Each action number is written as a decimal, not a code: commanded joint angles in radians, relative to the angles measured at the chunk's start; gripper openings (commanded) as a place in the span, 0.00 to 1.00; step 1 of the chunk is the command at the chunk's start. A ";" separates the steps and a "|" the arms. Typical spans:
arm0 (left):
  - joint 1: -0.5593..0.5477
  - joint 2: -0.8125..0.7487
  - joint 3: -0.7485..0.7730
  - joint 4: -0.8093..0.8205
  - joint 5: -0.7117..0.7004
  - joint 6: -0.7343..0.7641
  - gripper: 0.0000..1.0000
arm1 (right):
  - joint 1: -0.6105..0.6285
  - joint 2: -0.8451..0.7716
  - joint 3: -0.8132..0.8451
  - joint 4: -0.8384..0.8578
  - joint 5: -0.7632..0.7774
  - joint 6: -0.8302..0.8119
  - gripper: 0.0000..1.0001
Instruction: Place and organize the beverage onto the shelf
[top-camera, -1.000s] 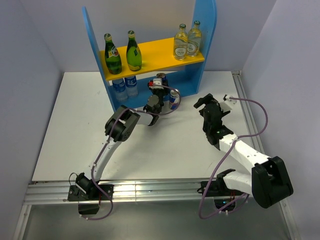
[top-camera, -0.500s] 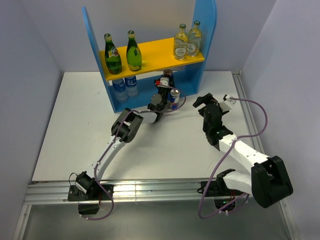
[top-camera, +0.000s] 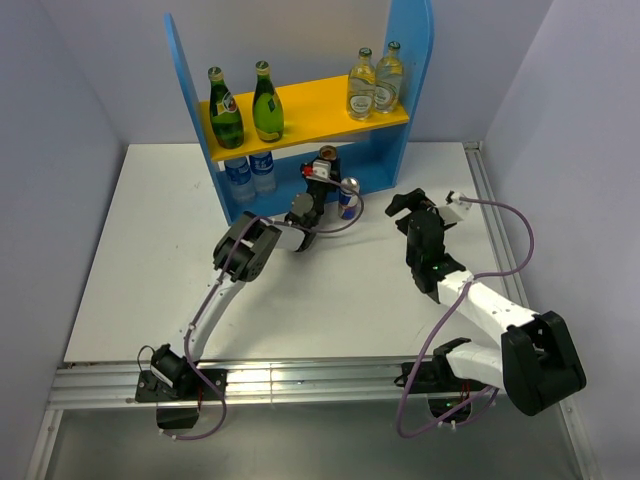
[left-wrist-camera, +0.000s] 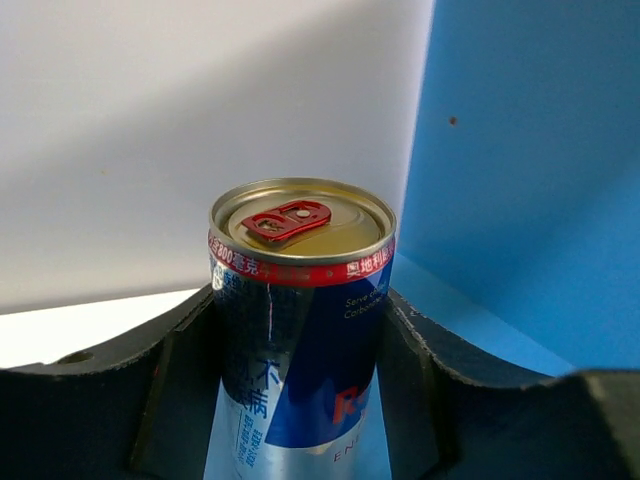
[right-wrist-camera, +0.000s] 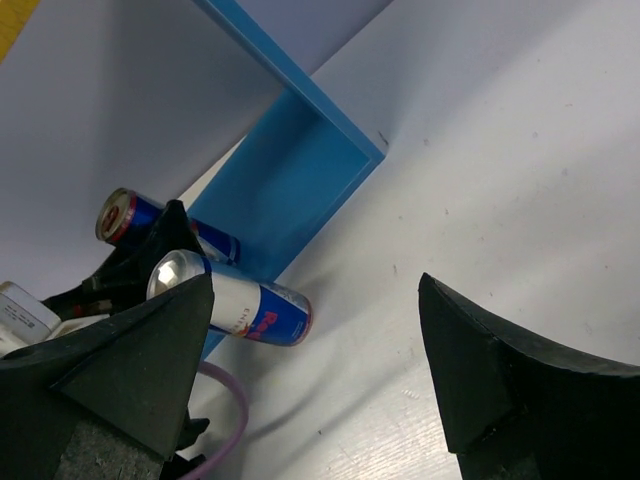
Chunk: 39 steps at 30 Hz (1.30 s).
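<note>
Left jaws are clamping a can (left-wrist-camera: 300, 310) upright to stand it on the far-edge shelf (top-camera: 410, 60); right jaws are gaping, empty.

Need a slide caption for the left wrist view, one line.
Left pincer grips a blue-and-silver can, red tab up, beside the shelf's blue panel.

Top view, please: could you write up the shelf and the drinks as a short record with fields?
upper board: green bottles left, clear bottles right
lower level: water bottles at left
left hand: shut on a can, upright, at the lower level
other can: upright, right of the held one, not gripped
right hand: open, empty, above the table
</note>
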<state>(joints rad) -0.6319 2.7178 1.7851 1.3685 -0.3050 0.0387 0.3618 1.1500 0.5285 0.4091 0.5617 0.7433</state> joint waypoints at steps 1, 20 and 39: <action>-0.020 -0.039 -0.062 0.495 0.060 0.018 0.51 | -0.004 -0.010 -0.019 0.056 0.010 0.022 0.90; -0.055 -0.191 -0.280 0.494 -0.011 0.128 0.99 | -0.001 0.030 -0.008 0.103 -0.134 -0.021 1.00; -0.215 -0.619 -0.941 0.492 -0.235 0.067 0.99 | 0.170 0.243 0.218 -0.231 -0.132 -0.150 1.00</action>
<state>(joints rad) -0.8036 2.1956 0.9291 1.3140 -0.4595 0.1444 0.5262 1.3434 0.6941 0.2573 0.4229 0.6186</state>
